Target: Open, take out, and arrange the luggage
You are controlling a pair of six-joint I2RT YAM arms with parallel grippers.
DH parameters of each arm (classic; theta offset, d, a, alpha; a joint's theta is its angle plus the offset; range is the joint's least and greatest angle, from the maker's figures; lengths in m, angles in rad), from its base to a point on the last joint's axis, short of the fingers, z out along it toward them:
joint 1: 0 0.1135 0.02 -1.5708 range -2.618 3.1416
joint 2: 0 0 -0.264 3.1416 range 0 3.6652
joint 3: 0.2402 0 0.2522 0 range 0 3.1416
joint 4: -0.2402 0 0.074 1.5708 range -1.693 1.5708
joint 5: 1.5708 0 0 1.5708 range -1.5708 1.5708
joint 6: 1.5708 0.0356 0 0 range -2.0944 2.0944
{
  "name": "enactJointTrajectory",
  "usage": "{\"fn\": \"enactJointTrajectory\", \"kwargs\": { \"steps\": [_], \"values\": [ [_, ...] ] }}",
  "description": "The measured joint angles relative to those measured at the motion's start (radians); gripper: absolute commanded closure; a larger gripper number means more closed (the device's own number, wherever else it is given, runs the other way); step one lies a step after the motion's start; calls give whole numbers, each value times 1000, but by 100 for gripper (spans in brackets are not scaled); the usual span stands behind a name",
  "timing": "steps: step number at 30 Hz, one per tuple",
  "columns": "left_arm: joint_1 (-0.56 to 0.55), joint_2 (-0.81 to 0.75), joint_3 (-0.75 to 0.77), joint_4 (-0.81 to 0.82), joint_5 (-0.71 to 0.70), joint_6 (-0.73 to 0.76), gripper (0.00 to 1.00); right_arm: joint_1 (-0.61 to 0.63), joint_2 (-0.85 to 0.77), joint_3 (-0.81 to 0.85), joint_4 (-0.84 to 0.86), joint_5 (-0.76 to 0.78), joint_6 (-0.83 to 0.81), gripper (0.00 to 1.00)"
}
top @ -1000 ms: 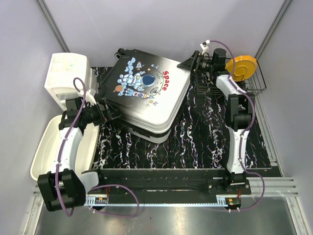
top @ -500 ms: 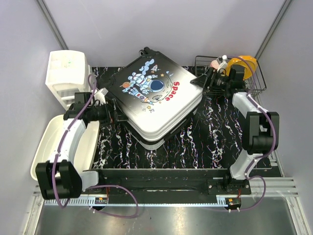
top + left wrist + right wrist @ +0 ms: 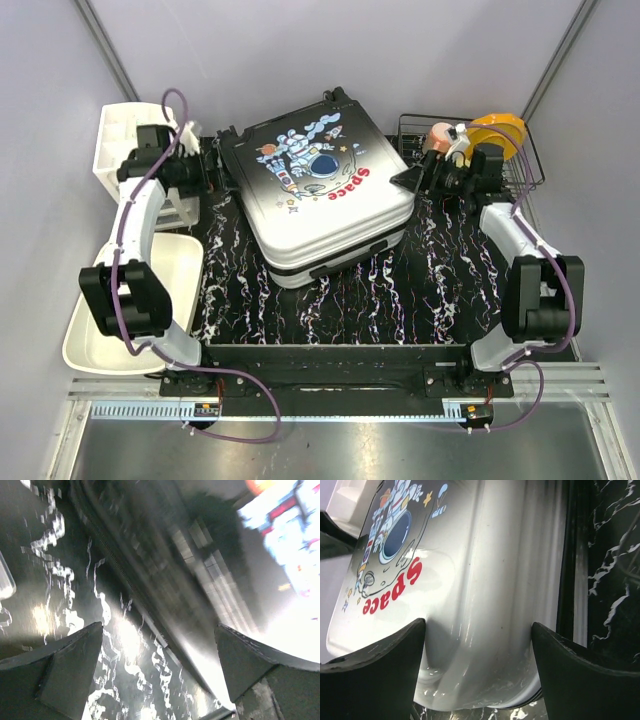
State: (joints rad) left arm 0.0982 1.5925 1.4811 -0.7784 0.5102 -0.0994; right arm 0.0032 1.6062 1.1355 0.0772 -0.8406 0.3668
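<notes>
The top camera is looking down from above and behind the arm bases, standing well back and taking in the whole table point(image 3: 440, 290), the luggage point(image 3: 320, 195) and both arms. The left wrist camera is peering out between the spread fingers of the left hand point(image 3: 159, 627), very near the luggage's dark side, and its picture is blurring. The right wrist camera is facing past the parted right hand point(image 3: 478, 623), close on the white shell and red print. All three are sharing the luggage and the marbled table.
</notes>
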Motion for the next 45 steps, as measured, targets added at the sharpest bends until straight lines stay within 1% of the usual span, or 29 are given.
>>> {"fn": "enactJointTrajectory", "kwargs": {
  "steps": [3, 5, 8, 13, 15, 19, 22, 26, 30, 34, 37, 38, 42, 45],
  "values": [
    [17, -5, 82, 25, 30, -3, 1, 53, -50, -40, -3, 37, 6, 12],
    [28, -37, 94, 24, 69, -2, 1, 110, -82, -65, -19, 47, 14, 11],
    [56, -108, 71, -18, 103, 15, 1, 221, -109, -87, -37, 37, 43, 8],
    [79, -196, 5, -102, 112, 66, 1, 425, -142, -124, -49, -17, 56, 6],
    [79, -201, -6, -117, 117, 88, 1, 458, -169, -138, -76, -16, 34, 6],
    [77, -191, 1, -119, 121, 125, 1, 460, -214, -141, -179, -17, -35, 5],
    [77, -158, 40, -132, 110, 134, 1, 451, -240, -141, -245, -21, -87, 5],
    [77, -49, 177, -172, 71, 133, 1, 388, -251, -124, -320, -45, -148, 4],
    [77, 85, 337, -159, 10, 126, 1, 296, -248, -86, -373, -45, -214, 4],
    [77, 197, 436, -144, -22, 117, 1, 278, -217, -31, -401, -43, -283, 4],
    [70, 264, 460, -134, -43, 116, 1, 278, -184, -7, -412, -39, -339, 9],
    [68, 282, 461, -128, -50, 117, 1, 278, -169, -2, -418, -32, -367, 14],
    [60, 315, 464, -110, -45, 103, 2, 272, -124, 0, -452, -2, -483, 23],
    [45, 315, 465, -108, -56, 105, 3, 267, -118, -3, -511, 15, -599, 24]
  ]
}}
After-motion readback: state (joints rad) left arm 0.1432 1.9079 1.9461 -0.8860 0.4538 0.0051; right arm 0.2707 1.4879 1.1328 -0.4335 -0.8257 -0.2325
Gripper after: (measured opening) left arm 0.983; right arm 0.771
